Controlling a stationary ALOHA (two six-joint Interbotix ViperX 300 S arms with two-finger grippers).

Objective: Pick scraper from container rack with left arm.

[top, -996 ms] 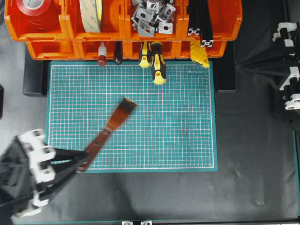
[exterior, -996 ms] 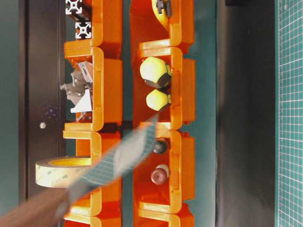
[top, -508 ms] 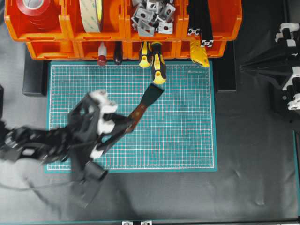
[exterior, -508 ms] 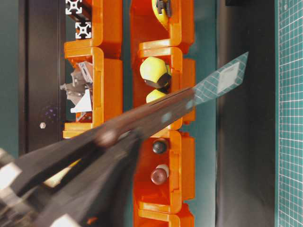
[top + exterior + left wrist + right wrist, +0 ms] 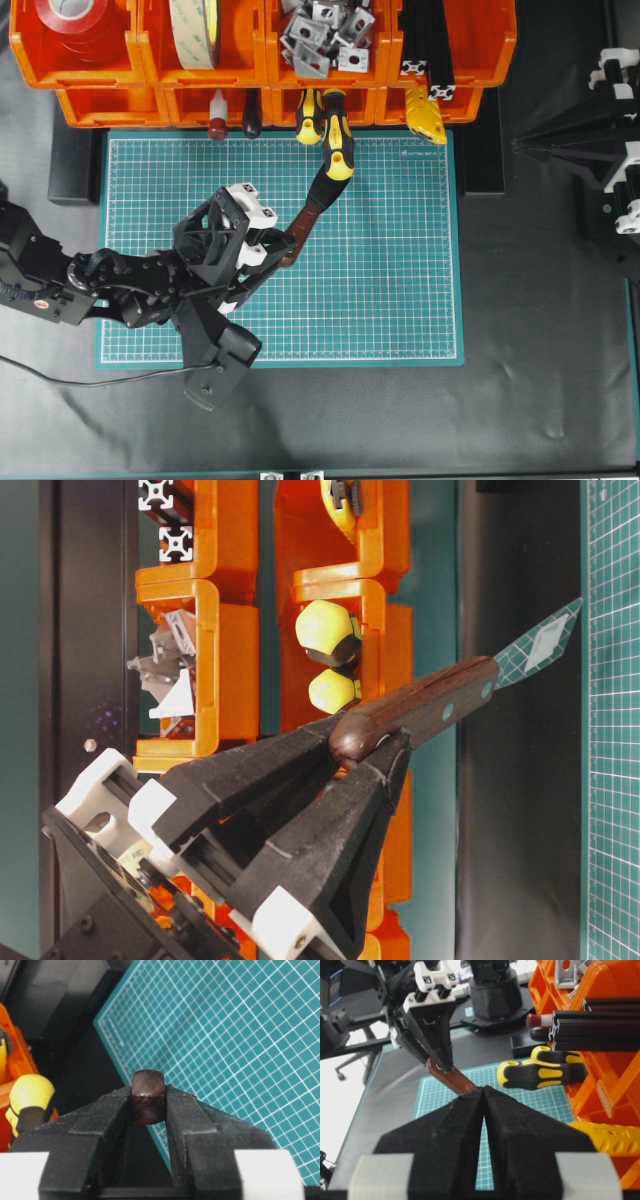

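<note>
The scraper (image 5: 303, 225) is held off the green mat (image 5: 400, 290), its reddish-brown wooden handle (image 5: 430, 705) clamped near the end by my left gripper (image 5: 282, 250). In the left wrist view the handle's butt (image 5: 148, 1091) sits squeezed between both black fingers. Its blade (image 5: 540, 645) points toward the orange container rack (image 5: 110, 105) and ends just below a yellow-and-black screwdriver (image 5: 338, 140). My right gripper (image 5: 515, 145) hangs at the right, away from the mat, fingers pressed together with nothing between them (image 5: 483, 1089).
The rack's bins hold a red tape roll (image 5: 70, 20), a pale tape roll (image 5: 195, 30), metal brackets (image 5: 325, 35) and black profiles (image 5: 430, 45). A red-knobbed tool (image 5: 217, 125) and a yellow tool (image 5: 425, 115) stick out of the lower tier.
My left arm swung from the lower-left corner up over the mat's middle, carrying the scraper. The blade now points at the screwdrivers. The right arm stayed put.
</note>
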